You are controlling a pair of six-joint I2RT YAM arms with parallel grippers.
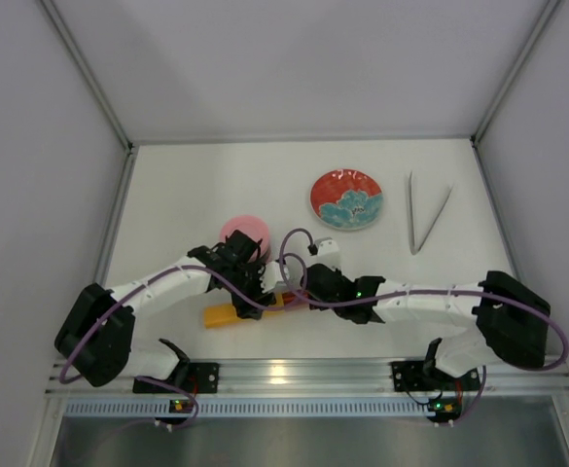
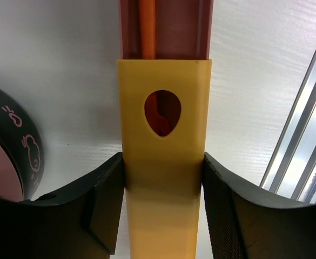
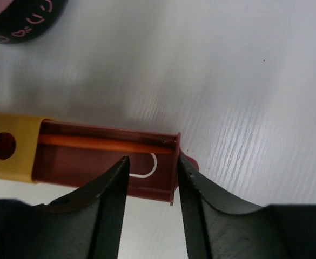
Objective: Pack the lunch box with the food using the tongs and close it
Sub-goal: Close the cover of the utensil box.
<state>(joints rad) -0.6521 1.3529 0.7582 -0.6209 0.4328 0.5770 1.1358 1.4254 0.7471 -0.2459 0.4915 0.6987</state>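
Observation:
The lunch box shows as a pink lid [image 1: 245, 233] on a dark band, just behind my left wrist; the band also edges the left wrist view [image 2: 17, 140] and the right wrist view [image 3: 22, 24]. The silver tongs [image 1: 412, 214] lie in a narrow V at the far right, away from both arms. No food is in view. My left gripper [image 2: 163, 162] is shut on a yellow sleeve [image 2: 136, 108]. A dark-red tray [image 3: 93, 167] holding an orange fork [image 3: 93, 141] sticks out of that sleeve. My right gripper [image 3: 152, 161] stands open astride the tray's end wall.
A red-and-blue patterned plate [image 1: 347, 199] sits between the lid and the tongs. The two arms meet over the sleeve [image 1: 228, 314] near the table's front. An aluminium rail [image 1: 284, 375] runs along the near edge. White walls enclose the table.

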